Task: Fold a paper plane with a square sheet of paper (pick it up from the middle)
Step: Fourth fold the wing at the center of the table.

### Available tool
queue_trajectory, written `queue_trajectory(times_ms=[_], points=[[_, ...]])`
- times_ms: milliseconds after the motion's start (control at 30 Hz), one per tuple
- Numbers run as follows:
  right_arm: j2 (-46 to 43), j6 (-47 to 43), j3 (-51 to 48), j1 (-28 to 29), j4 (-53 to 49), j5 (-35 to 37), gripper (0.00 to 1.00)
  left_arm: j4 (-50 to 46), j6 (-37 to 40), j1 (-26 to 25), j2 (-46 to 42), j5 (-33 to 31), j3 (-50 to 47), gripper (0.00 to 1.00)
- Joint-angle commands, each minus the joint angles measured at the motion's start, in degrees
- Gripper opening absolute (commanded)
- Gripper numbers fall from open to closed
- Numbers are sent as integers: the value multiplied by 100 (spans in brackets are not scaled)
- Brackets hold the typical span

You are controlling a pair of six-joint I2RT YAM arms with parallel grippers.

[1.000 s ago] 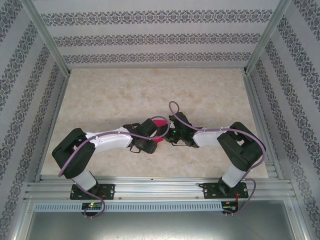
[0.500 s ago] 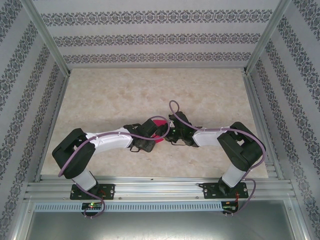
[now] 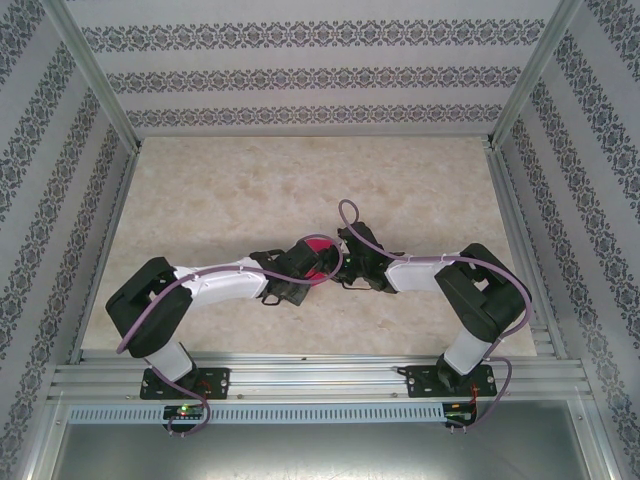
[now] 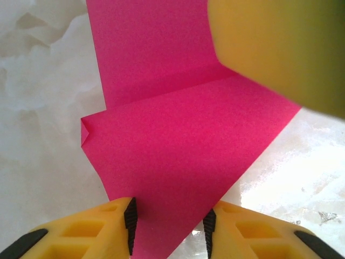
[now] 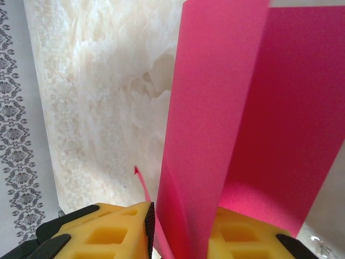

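last 1 s: left gripper [image 4: 170, 216] closed in on right gripper [image 5: 180, 216] | paper [image 4: 178, 145] between both, above mid-table [image 3: 200, 200], creased | left jaws part-open, paper in gap, unclamped | right grip: can't tell | likely next fold setup

The top view sits above and behind the arm bases. It faces forward and down from far enough off to take in the whole desk [image 3: 300, 180] and the walls around it. Each wrist view looks out along its own fingers from very near. The left tool [image 4: 170, 234] camera faces down onto the desk, and the right tool [image 5: 182, 234] camera looks across it toward a patterned wall [image 5: 13, 108]. All three share the pink paper [image 3: 318, 245] at mid-desk.
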Motion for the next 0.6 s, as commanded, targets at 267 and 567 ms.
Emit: queue_trajectory(times_ms=[267,567], points=[[-181,180,-29,-117,160,106,22,351,-31,-131,-72,-204,-358,41],[-146,171,-54,-127,152,69,22,450,-17,-132,-120,-143,-373,37]])
